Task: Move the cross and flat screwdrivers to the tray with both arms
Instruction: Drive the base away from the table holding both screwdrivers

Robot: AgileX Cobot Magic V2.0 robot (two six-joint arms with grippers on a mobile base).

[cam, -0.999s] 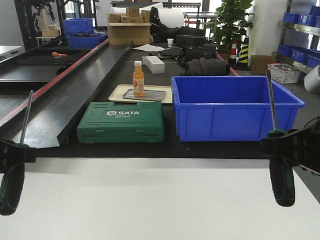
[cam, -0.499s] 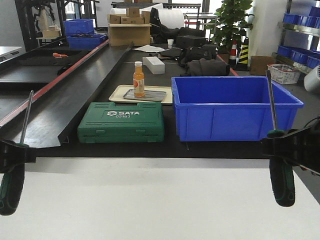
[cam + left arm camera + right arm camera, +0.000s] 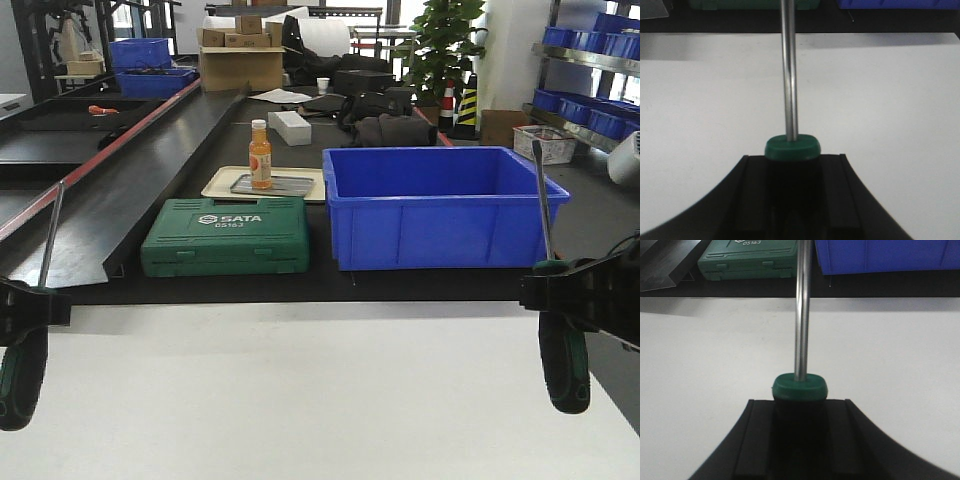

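My left gripper (image 3: 22,305) is shut on a screwdriver (image 3: 22,375) with a green-black handle, held upright with its shaft pointing up, above the white table's left edge. The left wrist view shows the jaws (image 3: 792,161) clamped round the handle and the shaft (image 3: 789,75). My right gripper (image 3: 565,290) is shut on a second, like screwdriver (image 3: 565,365), also upright, at the table's right edge; it also shows in the right wrist view (image 3: 801,315), gripper (image 3: 800,402). The tips are too small to tell cross from flat. The beige tray (image 3: 214,188) lies far ahead, left of centre.
A white table (image 3: 300,390) lies below both grippers. Beyond it, on a black surface, are a green SATA case (image 3: 225,235), a large blue bin (image 3: 445,205), and an orange bottle (image 3: 260,155) standing on a metal plate in the tray. Black ramps run along the left.
The background has shifted left in the front view, as if the camera moved. Both grippers and screwdrivers keep the same places in the frame.
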